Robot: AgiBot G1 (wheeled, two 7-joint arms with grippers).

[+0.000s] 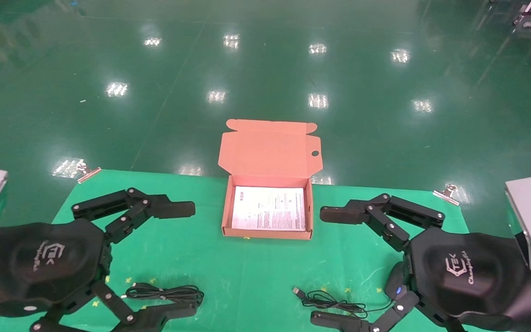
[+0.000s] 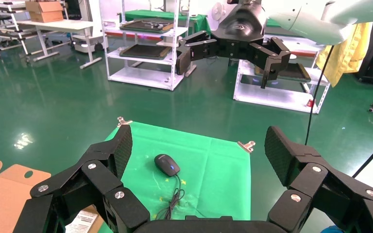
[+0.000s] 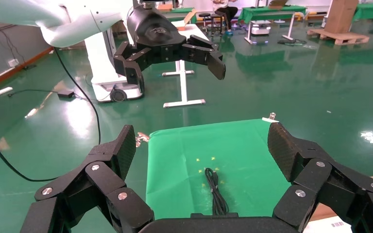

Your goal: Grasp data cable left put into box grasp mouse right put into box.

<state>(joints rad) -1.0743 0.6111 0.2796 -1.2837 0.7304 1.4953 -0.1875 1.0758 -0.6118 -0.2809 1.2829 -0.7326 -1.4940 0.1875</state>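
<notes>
Both end effectors spread wide, nothing picked up yet.

Left end effector (image 1: 152, 258) over the data cable (image 1: 166, 293), right end effector (image 1: 339, 267) high above the mouse (image 2: 167, 164): could easily snag that cord or drag loops short of the box (image 1: 227, 216).

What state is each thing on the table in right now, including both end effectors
box: open, lid up, only a leaflet inside.
data cable: bundled on the cloth, not held.
mouse: on the cloth, not held.
left end effector: open, empty.
right end effector: open, empty.
</notes>
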